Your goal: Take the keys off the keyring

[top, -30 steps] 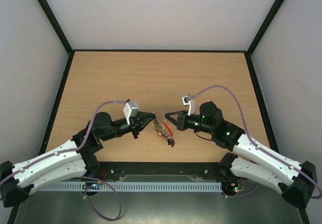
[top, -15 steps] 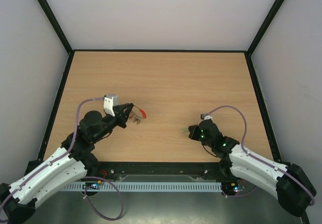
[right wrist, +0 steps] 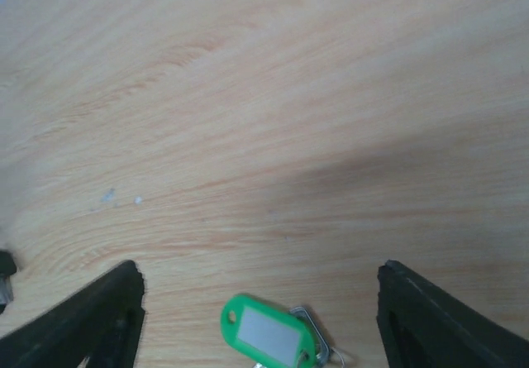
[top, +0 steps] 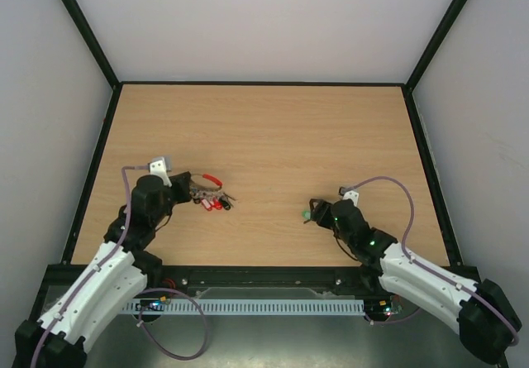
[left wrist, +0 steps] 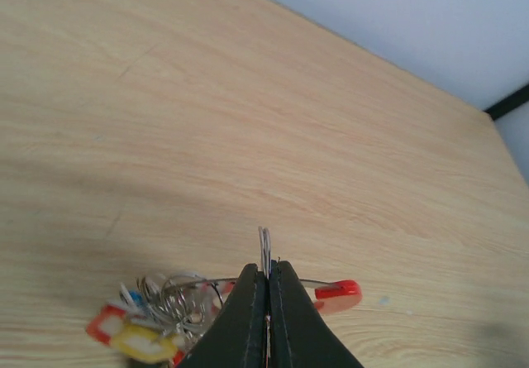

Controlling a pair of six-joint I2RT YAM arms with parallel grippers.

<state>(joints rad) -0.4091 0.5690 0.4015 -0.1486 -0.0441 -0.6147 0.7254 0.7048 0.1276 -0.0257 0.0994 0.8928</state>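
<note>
- Top view: small metal keys with coloured tags (top: 213,203) are bunched at the left of the wooden table (top: 273,128), on the thin silvery wire keyring (top: 211,178).
- Left wrist: the left pincer (left wrist: 266,275) is clenched on that keyring; a tight grip is needed.
- Right wrist: the right pincer (right wrist: 258,269) is spread wide around a loose green-tagged key (right wrist: 264,331); a straight lift is advised.

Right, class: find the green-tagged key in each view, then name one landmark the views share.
Top external: the green-tagged key lies on the table, right of centre, just ahead of the right gripper.
Left wrist: not in it; only the keyring bunch shows.
Right wrist: the green-tagged key sits bottom centre, between the open fingers.
Shared landmark: the wooden table surface, in all three.
</note>
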